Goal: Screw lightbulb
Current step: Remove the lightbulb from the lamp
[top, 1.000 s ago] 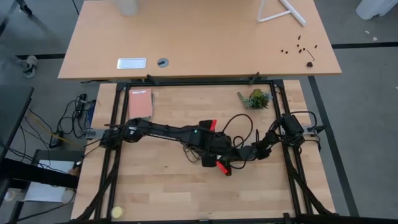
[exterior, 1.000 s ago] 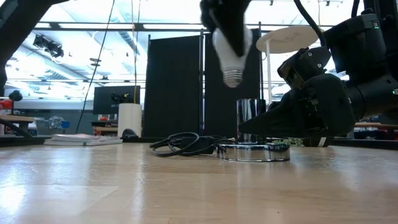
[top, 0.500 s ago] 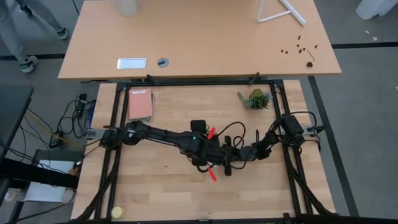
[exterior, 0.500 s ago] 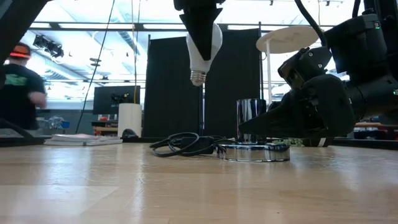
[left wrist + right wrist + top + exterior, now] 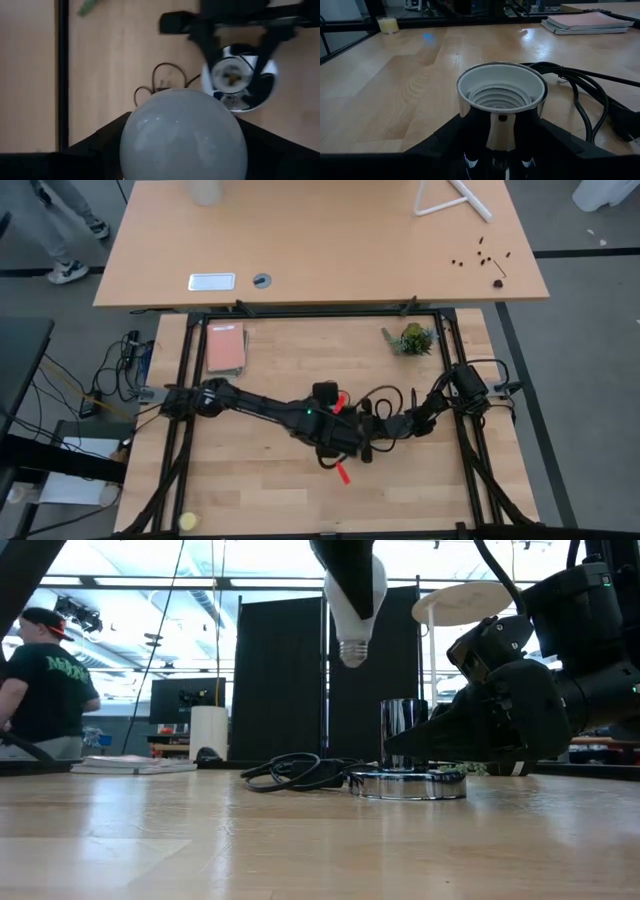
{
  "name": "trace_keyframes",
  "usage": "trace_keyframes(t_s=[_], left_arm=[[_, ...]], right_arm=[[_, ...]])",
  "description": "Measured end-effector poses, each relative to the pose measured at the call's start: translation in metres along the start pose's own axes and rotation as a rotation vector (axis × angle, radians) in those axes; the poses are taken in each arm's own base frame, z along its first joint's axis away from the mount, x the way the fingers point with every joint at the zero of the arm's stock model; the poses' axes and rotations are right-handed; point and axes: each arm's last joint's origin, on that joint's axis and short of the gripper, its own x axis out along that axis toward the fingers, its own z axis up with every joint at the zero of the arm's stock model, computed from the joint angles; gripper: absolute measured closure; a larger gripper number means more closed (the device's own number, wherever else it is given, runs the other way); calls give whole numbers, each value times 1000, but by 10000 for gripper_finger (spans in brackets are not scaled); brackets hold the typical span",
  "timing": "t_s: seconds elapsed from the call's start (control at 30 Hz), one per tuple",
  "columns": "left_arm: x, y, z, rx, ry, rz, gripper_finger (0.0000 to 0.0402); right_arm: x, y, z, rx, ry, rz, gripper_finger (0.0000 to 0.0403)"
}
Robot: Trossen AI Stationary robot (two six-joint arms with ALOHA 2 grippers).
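Observation:
The white lightbulb (image 5: 352,598) hangs in the air, screw base (image 5: 352,652) down, to the left of and above the socket in the low view. My left gripper (image 5: 345,562) is shut on its globe. The silvery socket (image 5: 403,735) stands upright on its round disc (image 5: 408,784) on the wooden table (image 5: 250,480), its white threaded opening (image 5: 500,95) facing up. My right gripper (image 5: 501,150) reaches in low from the table's right and is shut on the socket. In the high view my left gripper (image 5: 335,442) hides the bulb. My left gripper pinches the bulb's white globe (image 5: 182,135) between its two fingers (image 5: 100,147), one on each side. The fingers slant down from above. The bulb is lifted clear, roughly upright, base pointing down. My right gripper pinches the socket's chrome cup low on its wall (image 5: 492,132), one finger (image 5: 445,137) on each side. The fingers come nearly level from the table's right. The socket stands upright with its disc on the table.
A black cord (image 5: 300,772) lies coiled left of the socket. A pink book (image 5: 225,345) lies at the far left and a small plant (image 5: 412,338) at the far right. A yellow candle (image 5: 188,521) sits near the front left. A person (image 5: 45,680) stands beyond the table.
My left gripper has gone slightly left with the bulb and has turned. In the low view the bulb swung left, then partway back, ending nearly upright. A person has walked into the background. The socket has stayed put.

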Motion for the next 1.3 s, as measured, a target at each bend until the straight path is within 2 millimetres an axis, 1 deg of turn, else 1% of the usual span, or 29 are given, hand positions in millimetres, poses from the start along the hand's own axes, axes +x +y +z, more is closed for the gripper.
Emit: trace_keyframes(t_s=[0.13,0.23,0.3,0.37,0.43,0.53,0.63,0.7,0.8,0.87,0.97,1.1,1.3], left_arm=[[-5,-7,-1,25,-19,10,119],[-8,-12,-2,9,-27,8,119],[-12,-19,-4,12,-35,1,119],[-10,-29,-7,24,-34,-1,119],[-4,-37,-13,55,-3,12,119],[12,-47,-21,89,33,48,119],[25,-53,-30,114,80,88,119],[30,-55,-34,122,91,115,119],[34,-54,-45,113,110,128,119],[35,-51,-55,105,127,160,119],[33,-41,-74,78,145,205,119],[33,-29,-102,32,169,224,119],[39,-23,-139,-70,175,183,119]], right_arm=[[0,0,0,-2,4,0,205],[0,0,0,-2,4,1,205],[0,0,0,3,4,1,205],[0,0,0,3,4,1,205],[0,0,0,5,4,1,205],[0,0,0,6,4,2,205],[0,0,0,6,4,2,205],[0,0,0,6,5,2,205],[0,0,0,6,5,2,205],[0,0,-1,5,5,2,205],[0,0,-1,6,6,2,205],[0,0,-1,6,5,2,205],[0,0,0,8,1,3,205]])
